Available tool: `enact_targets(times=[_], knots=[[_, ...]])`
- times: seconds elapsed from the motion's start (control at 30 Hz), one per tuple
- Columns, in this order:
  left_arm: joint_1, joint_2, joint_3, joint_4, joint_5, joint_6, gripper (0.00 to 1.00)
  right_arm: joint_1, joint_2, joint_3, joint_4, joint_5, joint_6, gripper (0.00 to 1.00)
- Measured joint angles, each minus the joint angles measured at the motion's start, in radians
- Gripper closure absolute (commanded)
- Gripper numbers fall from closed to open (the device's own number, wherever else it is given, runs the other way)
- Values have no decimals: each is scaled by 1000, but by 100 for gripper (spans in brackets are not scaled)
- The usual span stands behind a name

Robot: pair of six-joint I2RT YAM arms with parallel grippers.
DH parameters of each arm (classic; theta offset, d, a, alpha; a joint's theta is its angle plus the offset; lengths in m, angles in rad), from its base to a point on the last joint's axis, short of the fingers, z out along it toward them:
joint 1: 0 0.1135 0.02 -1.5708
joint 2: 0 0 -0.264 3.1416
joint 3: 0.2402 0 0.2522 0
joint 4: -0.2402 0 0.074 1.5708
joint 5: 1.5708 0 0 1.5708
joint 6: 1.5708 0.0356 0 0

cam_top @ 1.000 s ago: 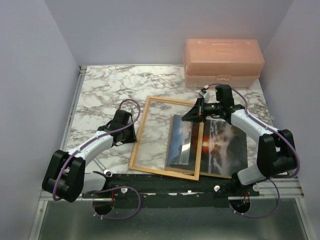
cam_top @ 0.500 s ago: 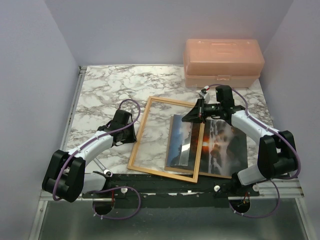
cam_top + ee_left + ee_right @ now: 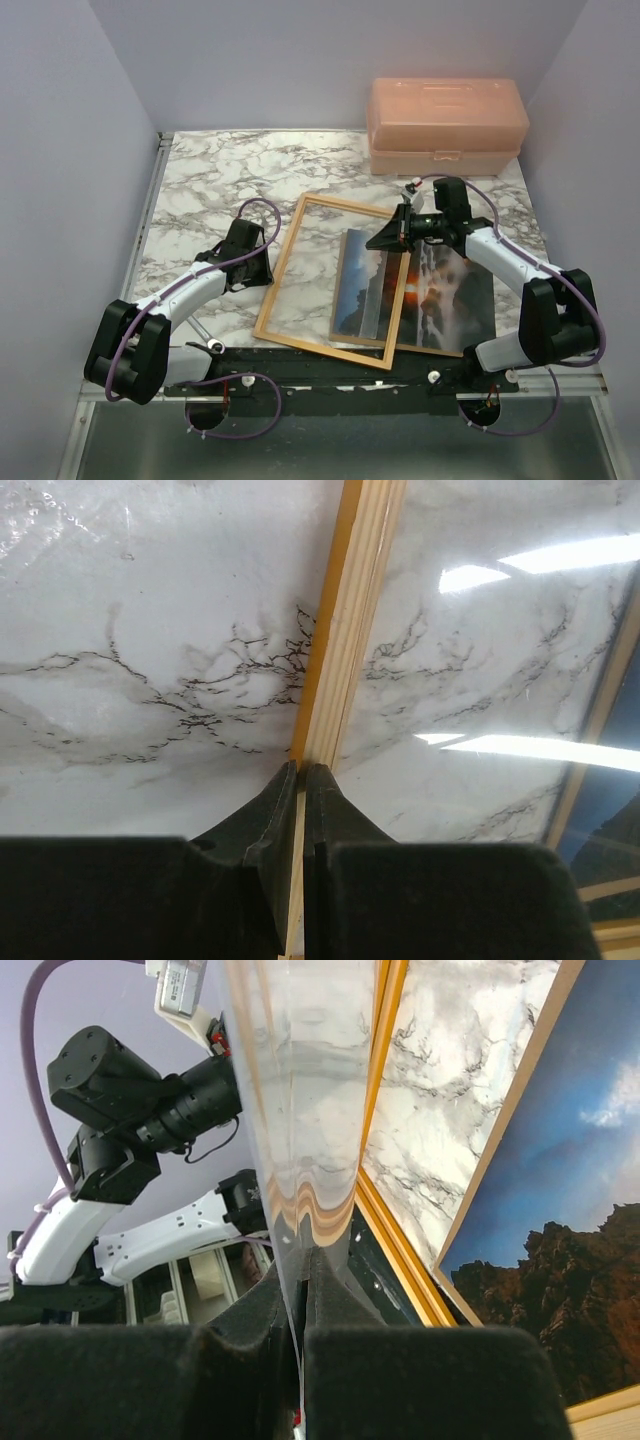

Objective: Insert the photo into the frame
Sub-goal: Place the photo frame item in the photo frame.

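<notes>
The frame (image 3: 318, 349) lay a bit crooked on the marble table (image 3: 215, 175), near the front. Inside it sat a clear sheet (image 3: 310, 270). The marble showed thru it & lamp light bounced off it. The photo (image 3: 445, 295) lay flat, pic side up, at the frame's R side. The frame's R bar ran across the photo. So the L part of the photo showed inside the frame & the bigger R part stuck out past it. Far back on the R stood a pink box (image 3: 446, 122) w/ its lid shut. It was cloudy, so what was in it couldn't be seen.

The L gripper (image 3: 262, 262) was at the frame's L bar. In the L wrist view its two fingers were pressed close together w/ the thin wood bar pinched between them. The photo was well apart from these fingers, about half the frame's width away.

The R gripper (image 3: 388, 238) was high above the photo, inside the frame's R bar. In the R wrist view its fingers were squeezed tight on the edge of the clear sheet, w/ the orange bar well below them. The photo lay well below these fingertips, & they weren't holding it.
</notes>
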Motion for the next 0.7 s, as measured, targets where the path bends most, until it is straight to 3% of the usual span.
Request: enact_targets(times=[0.7], knots=[[0,1,2,0,0,0,92,3,-91,-42,-17,39,-29,99]])
